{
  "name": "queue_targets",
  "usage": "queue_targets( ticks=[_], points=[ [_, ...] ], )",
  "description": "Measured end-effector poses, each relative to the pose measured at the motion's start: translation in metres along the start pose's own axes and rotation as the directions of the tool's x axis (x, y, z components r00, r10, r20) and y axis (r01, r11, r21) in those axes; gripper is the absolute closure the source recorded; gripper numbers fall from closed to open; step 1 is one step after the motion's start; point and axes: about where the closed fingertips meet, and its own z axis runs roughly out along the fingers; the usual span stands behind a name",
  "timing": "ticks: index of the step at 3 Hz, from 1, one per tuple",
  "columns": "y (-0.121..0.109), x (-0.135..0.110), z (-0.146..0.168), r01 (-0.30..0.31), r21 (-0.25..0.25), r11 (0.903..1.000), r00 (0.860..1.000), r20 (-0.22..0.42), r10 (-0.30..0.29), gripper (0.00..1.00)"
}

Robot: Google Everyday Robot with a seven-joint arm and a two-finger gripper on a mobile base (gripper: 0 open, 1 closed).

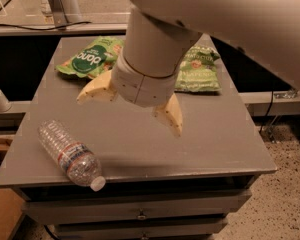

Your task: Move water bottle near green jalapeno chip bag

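Standing by the rig, I logged the claw (129, 116) hovering over the middle of the counter (215, 134), its two pale fingers (171, 119) splayed wide and holding nothing. The water bottle (70, 154) lay on its side at the front-left corner, set diagonally, white cap toward the front edge and close to the lip. It was well apart from the claw. The green jalapeno chip bag (197, 69) sat at the rear right, partly hidden behind the arm. A brighter green bag (87, 59) with a dark round logo lay at the rear left. My judgement: the step in hand was the reach to the bottle, with no grasp made yet. To do it well, the wrist would need turning so the fingers straddled the bottle across its long axis, best at the label band where the body looked fullest. The descent should be straight down, a tip on either side, because a sideways nudge could roll the round ribbed body toward the front edge. The thin plastic would likely buckle, so the closing should be gentle. After that, the carry should end beside the olive bag, not on top of it, and nowhere near the brighter one.
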Motion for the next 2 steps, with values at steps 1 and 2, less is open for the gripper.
queue_targets(
  ticks=[1, 2],
  points=[
    [-0.0023, -0.0018, 0.0004, 0.019, 0.001, 0.9998, 1.000, 0.000, -0.019, 0.00],
    [-0.0028, -0.0047, -0.0039, 0.039, 0.008, 0.9992, 0.999, -0.002, -0.039, 0.00]
  ],
)
